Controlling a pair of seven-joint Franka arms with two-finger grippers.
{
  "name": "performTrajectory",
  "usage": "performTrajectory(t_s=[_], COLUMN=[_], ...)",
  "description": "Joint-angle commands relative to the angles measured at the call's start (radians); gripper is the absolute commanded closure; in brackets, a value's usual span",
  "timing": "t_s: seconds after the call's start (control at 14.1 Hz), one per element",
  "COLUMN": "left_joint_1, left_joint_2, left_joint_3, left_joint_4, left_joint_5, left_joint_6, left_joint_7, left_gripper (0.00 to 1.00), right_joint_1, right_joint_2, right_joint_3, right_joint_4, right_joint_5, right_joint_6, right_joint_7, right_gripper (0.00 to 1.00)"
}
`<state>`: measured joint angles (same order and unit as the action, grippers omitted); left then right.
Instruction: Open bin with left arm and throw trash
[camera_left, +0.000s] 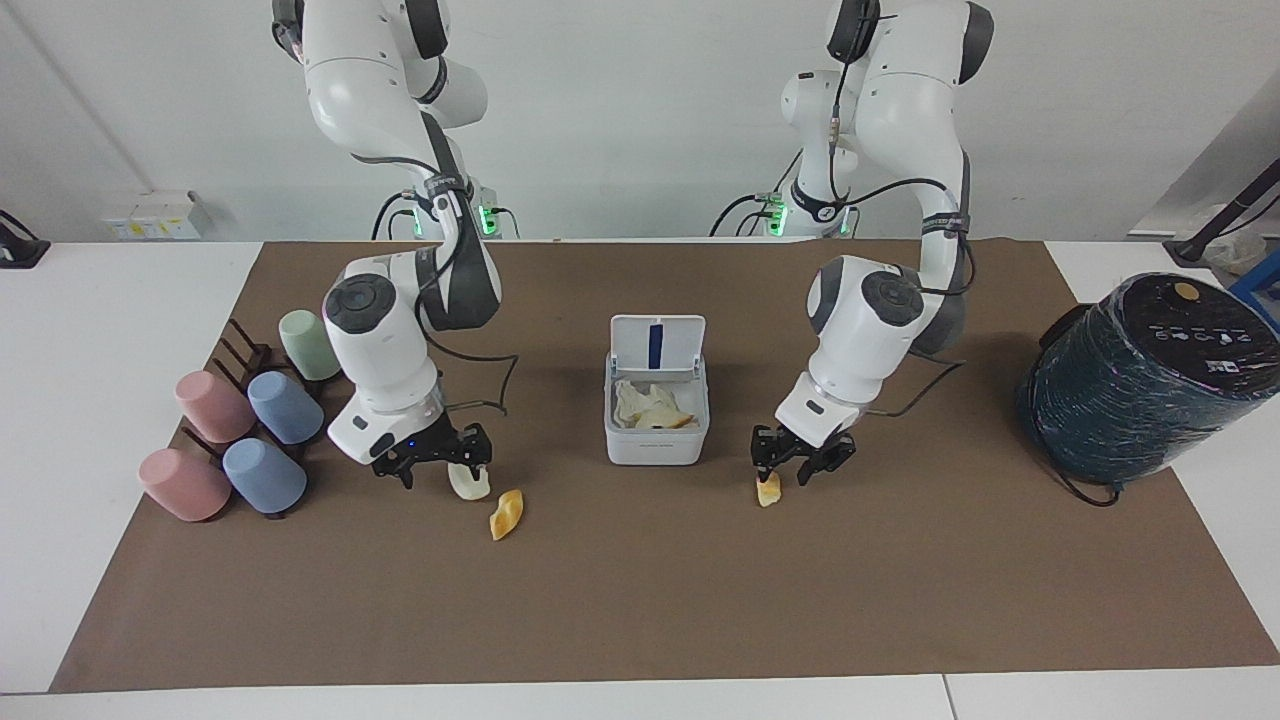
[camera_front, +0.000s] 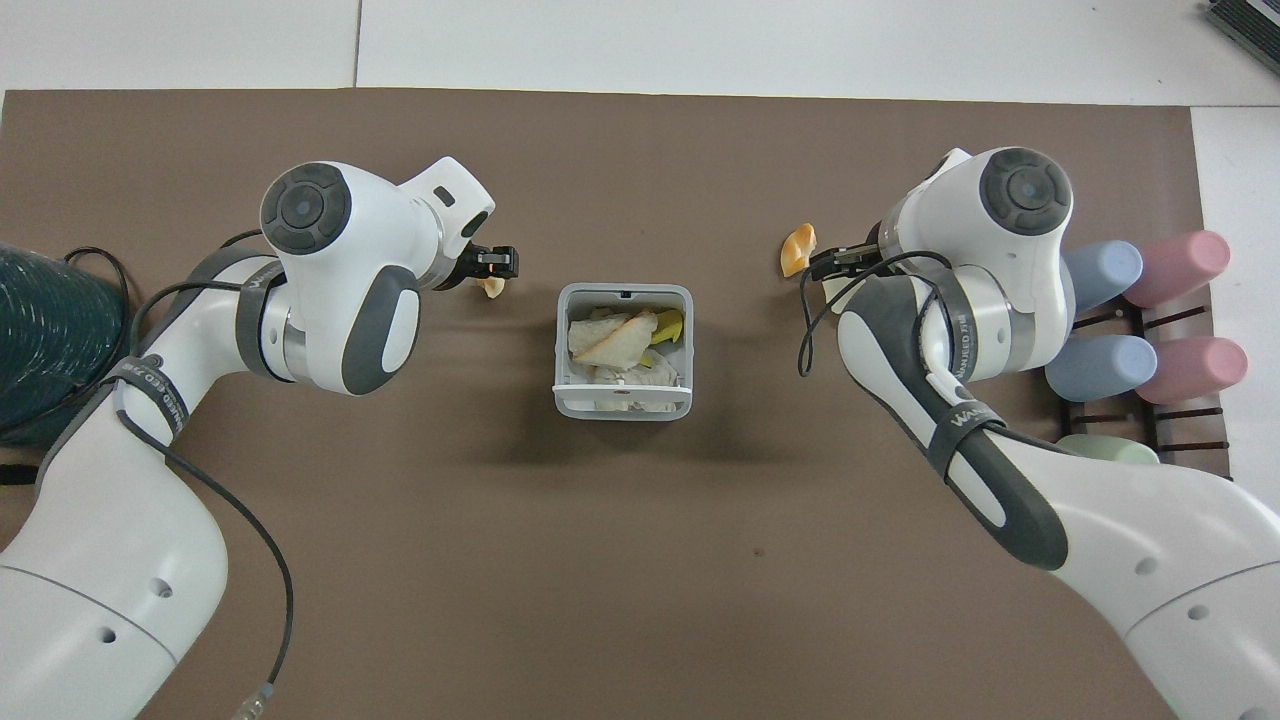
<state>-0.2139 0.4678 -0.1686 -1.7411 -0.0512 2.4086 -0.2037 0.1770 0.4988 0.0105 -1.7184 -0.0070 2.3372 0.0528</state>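
Note:
The white bin (camera_left: 656, 440) stands mid-mat with its lid (camera_left: 657, 343) upright and open, blue strip showing, and scraps inside; it also shows in the overhead view (camera_front: 570, 345). My left gripper (camera_left: 783, 468) is open, low over a yellow-orange scrap (camera_left: 768, 490), which lies beside the bin toward the left arm's end. My right gripper (camera_left: 440, 467) is open and low at the cream-white scrap (camera_left: 468, 483). The second yellow-orange scrap (camera_left: 507, 514) lies beside it, farther from the robots. In the overhead view the right arm hides most of the cream scrap.
Pink, blue and green cups (camera_left: 285, 407) lie on a dark rack at the right arm's end. A big dark teal wrapped cylinder (camera_left: 1140, 380) stands at the left arm's end with a black cable by its base. The brown mat (camera_left: 640, 600) covers the table.

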Motion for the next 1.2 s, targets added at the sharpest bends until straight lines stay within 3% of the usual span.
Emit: performTrajectory(t_s=[0.0, 0.07, 0.14, 0.21, 0.57, 0.85, 0.99, 1.13], left_joint_1=[-0.01, -0.009, -0.009, -0.007, -0.004, -0.005, -0.007, -0.009], left_joint_2=[-0.014, -0.008, -0.005, -0.001, 0.015, 0.022, 0.022, 0.022], left_joint_3=[0.011, 0.011, 0.011, 0.011, 0.011, 0.011, 0.011, 0.011], left_joint_4=[-0.064, -0.075, -0.078, -0.078, -0.075, -0.075, -0.075, -0.078], left_joint_5=[0.034, 0.036, 0.036, 0.036, 0.07, 0.105, 0.105, 0.105], left_joint_6=[0.079, 0.107, 0.122, 0.129, 0.173, 0.195, 0.201, 0.202], left_joint_7=[0.01, 0.012, 0.012, 0.012, 0.018, 0.018, 0.018, 0.018], left_gripper=[0.38, 0.39, 0.39, 0.4, 0.43, 0.45, 0.5, 0.65], right_joint_1=[-0.002, -0.001, 0.001, -0.001, 0.001, 0.004, 0.007, 0.044], right_joint_2=[0.001, -0.005, -0.009, -0.019, -0.123, -0.166, -0.161, -0.155], right_joint_3=[0.009, 0.009, 0.009, 0.009, 0.011, 0.09, 0.14, 0.169], right_joint_4=[-0.027, -0.029, -0.029, -0.03, -0.04, 0.038, 0.092, 0.102], right_joint_5=[0.002, 0.004, 0.004, 0.004, 0.005, 0.09, 0.142, 0.145], right_joint_6=[0.016, -0.004, -0.027, -0.033, -0.093, -0.159, -0.174, -0.153], right_joint_7=[-0.024, -0.024, -0.027, -0.024, 0.048, 0.155, 0.266, 0.359], right_gripper=[0.25, 0.66, 0.95, 1.0, 1.0, 1.0, 1.0, 1.0])
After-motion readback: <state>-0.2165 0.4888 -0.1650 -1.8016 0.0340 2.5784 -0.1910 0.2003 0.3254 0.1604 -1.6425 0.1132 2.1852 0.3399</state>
